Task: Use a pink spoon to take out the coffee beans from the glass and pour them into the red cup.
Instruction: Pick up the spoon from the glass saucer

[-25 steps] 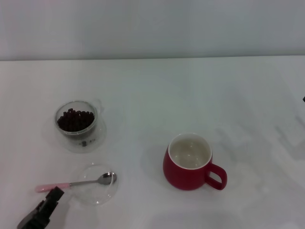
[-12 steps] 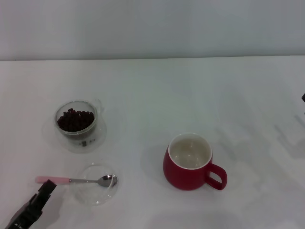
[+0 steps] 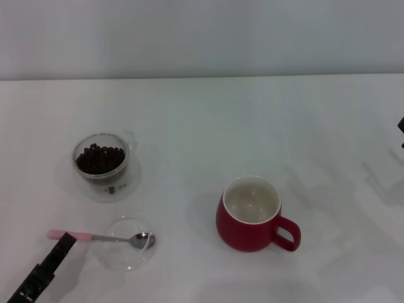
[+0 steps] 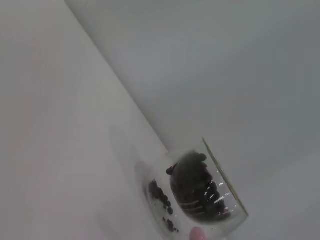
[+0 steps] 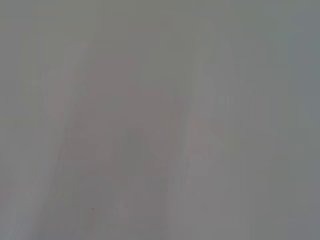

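The pink spoon (image 3: 101,238) lies flat at the front left, its pale pink handle end to the left and its metal bowl over a flat clear dish (image 3: 129,252). The glass (image 3: 101,158) behind it holds the coffee beans (image 3: 100,159). The glass and beans also show in the left wrist view (image 4: 205,192), with the pink handle tip (image 4: 198,233) at the picture's edge. The red cup (image 3: 249,214) stands empty at centre right, its handle to the right. My left gripper (image 3: 62,245) is low at the front left, its tip just short of the spoon handle. My right gripper (image 3: 401,124) is a dark sliver at the right edge.
The glass stands on a clear saucer (image 3: 129,180) that holds a few loose beans (image 3: 111,188). A grey wall runs behind the white table (image 3: 208,120). The right wrist view is a blank grey surface.
My left gripper has moved a little forward near the front left corner. The spoon's handle end has swung a little farther from me, while its bowl stays on the dish.
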Robot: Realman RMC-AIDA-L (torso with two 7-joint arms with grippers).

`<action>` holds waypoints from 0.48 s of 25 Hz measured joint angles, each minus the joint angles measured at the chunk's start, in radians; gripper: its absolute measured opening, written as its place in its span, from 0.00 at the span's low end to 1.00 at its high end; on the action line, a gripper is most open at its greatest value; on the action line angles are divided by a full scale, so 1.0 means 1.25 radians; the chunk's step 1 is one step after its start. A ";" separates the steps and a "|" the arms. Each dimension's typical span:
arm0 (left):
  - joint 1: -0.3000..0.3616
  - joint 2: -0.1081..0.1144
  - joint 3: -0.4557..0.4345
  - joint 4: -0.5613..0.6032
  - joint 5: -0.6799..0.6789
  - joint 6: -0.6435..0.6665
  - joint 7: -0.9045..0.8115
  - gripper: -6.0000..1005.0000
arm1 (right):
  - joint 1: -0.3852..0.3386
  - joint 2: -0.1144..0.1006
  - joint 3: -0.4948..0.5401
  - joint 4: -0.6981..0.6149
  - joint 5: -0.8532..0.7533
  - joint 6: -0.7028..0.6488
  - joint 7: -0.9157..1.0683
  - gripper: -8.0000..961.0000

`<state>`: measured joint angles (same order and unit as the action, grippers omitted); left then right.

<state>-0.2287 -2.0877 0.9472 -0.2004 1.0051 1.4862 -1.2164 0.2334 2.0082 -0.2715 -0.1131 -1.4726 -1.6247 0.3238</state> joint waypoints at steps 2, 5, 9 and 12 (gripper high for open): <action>-0.002 0.001 0.000 0.000 0.000 -0.002 -0.018 0.28 | 0.002 0.000 0.000 -0.001 0.000 0.004 0.000 0.73; -0.006 0.003 0.002 0.001 0.000 -0.011 -0.050 0.31 | 0.004 0.000 0.000 -0.001 0.000 0.005 0.000 0.73; -0.007 0.005 0.004 0.016 0.005 -0.027 -0.096 0.33 | 0.007 0.000 0.000 -0.001 0.000 0.005 0.000 0.73; -0.007 0.004 0.005 0.022 0.008 -0.040 -0.115 0.33 | 0.010 0.000 0.000 -0.002 0.000 0.007 0.000 0.73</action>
<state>-0.2375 -2.0825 0.9537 -0.1735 1.0152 1.4362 -1.3596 0.2456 2.0079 -0.2715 -0.1151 -1.4726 -1.6157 0.3236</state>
